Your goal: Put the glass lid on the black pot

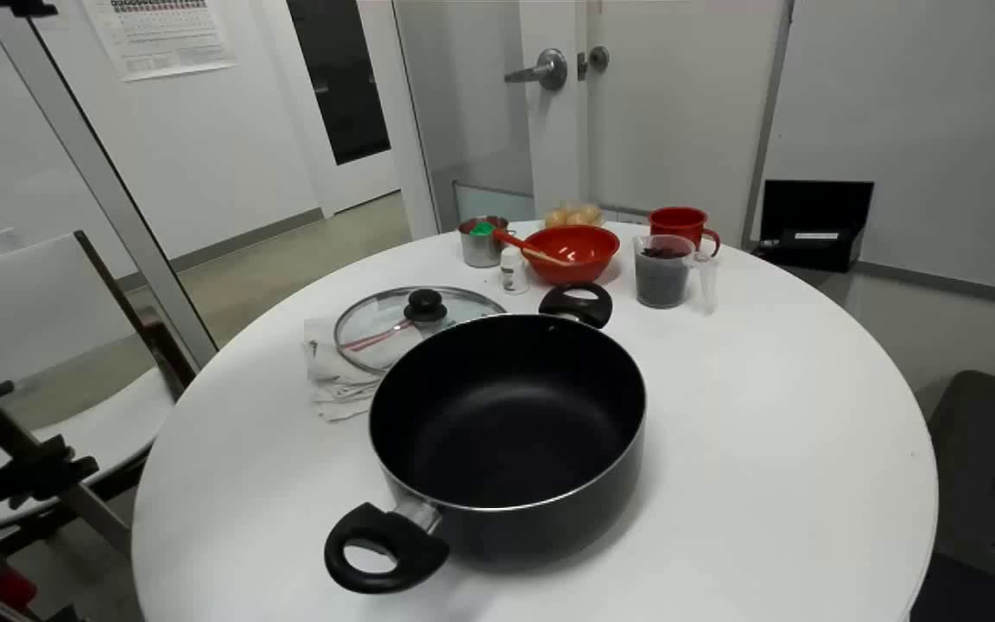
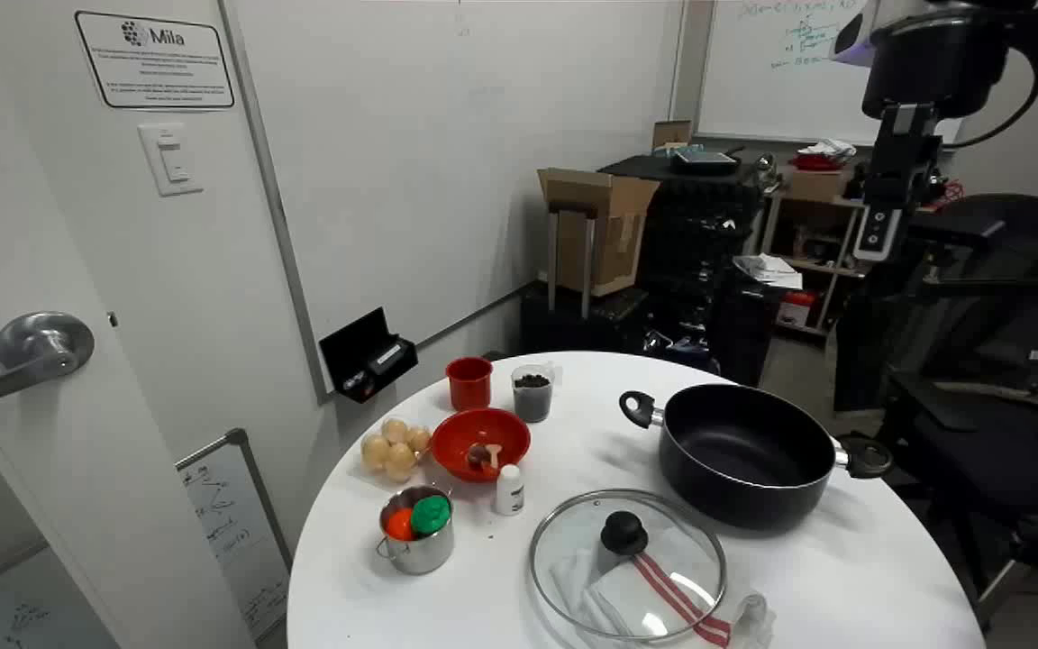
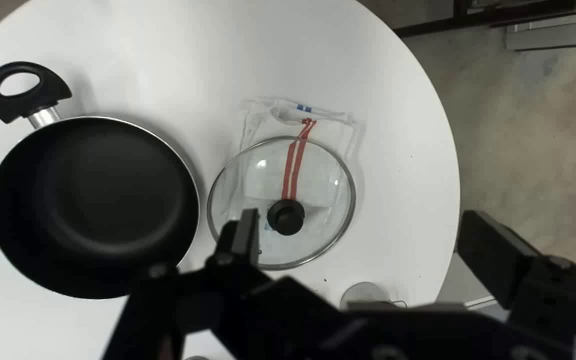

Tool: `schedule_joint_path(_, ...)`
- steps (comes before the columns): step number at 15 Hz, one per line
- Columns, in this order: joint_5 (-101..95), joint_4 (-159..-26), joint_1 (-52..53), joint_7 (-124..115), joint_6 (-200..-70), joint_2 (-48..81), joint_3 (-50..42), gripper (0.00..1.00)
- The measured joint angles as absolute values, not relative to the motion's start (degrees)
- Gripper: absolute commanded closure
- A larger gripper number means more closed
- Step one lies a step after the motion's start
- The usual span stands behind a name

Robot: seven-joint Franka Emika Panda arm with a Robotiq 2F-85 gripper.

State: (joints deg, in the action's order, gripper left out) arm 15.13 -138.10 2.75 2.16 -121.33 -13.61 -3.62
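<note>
The glass lid (image 1: 425, 306) lies knob up on a folded white cloth with red stripes, beside the pot. It also shows in an exterior view (image 2: 624, 534) and in the wrist view (image 3: 288, 217). The black pot (image 1: 506, 423) stands upright on the round white table, empty and uncovered. It also shows in an exterior view (image 2: 744, 451) and in the wrist view (image 3: 98, 200). My gripper (image 3: 363, 227) is open with nothing between its fingers. In an exterior view the gripper (image 2: 879, 236) hangs high above the table, apart from lid and pot. In the wrist view one finger overlaps the lid's edge.
A red bowl (image 2: 480, 443) with utensils, a white bottle (image 2: 510, 491), a metal cup (image 2: 418, 539), round tan items (image 2: 395, 448), a red mug (image 2: 468, 383) and a clear measuring cup (image 2: 532, 397) stand beyond the lid and pot. The table (image 1: 791, 449) has a round edge.
</note>
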Motion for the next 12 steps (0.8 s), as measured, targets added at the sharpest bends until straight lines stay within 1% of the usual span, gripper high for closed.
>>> schedule_joint_path(9, 15.0, -138.1, 2.5, 2.0, -121.3, -13.4, -3.3, 0.00)
schedule_joint_path(12, 14.5, -137.3, 2.1, 1.2, -121.6, -11.3, -2.7, 0.00)
